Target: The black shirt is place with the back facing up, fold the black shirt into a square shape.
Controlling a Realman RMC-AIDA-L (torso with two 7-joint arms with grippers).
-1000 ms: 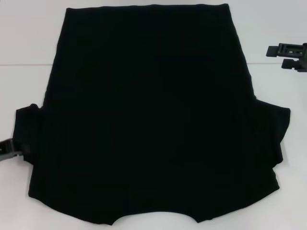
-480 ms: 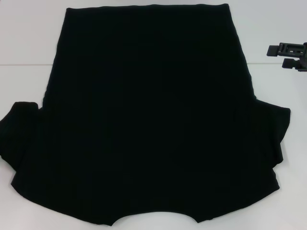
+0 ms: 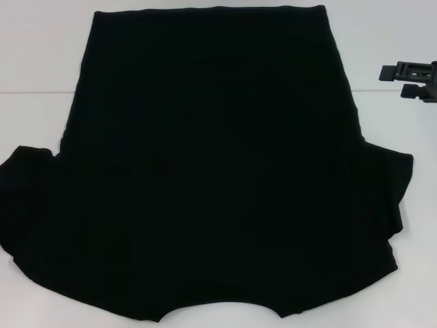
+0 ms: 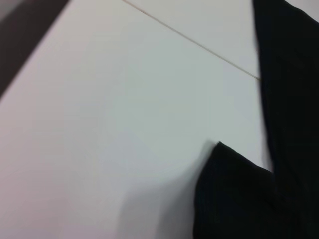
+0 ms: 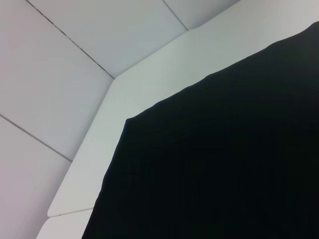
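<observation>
The black shirt (image 3: pixel 212 164) lies flat on the white table (image 3: pixel 34 48) and fills most of the head view, hem at the far side and neckline at the near edge. No lettering shows on it. Its left sleeve (image 3: pixel 27 205) is spread out to the left and its right sleeve (image 3: pixel 389 198) to the right. My right gripper (image 3: pixel 407 80) hovers open off the shirt's far right side, holding nothing. My left gripper is out of view. The left wrist view shows a sleeve corner (image 4: pixel 239 194) lifted off the table, and the right wrist view shows a hem corner (image 5: pixel 224 164).
White table surface (image 3: pixel 403 287) shows around the shirt on the left, right and far side. A thin seam line (image 3: pixel 34 92) crosses the table. The table's far edge (image 5: pixel 94 144) meets a pale tiled wall in the right wrist view.
The left sleeve, bunched inward with my left gripper at it a second ago, now is spread outward to the left. The left gripper has left the head view. The right gripper has not moved.
</observation>
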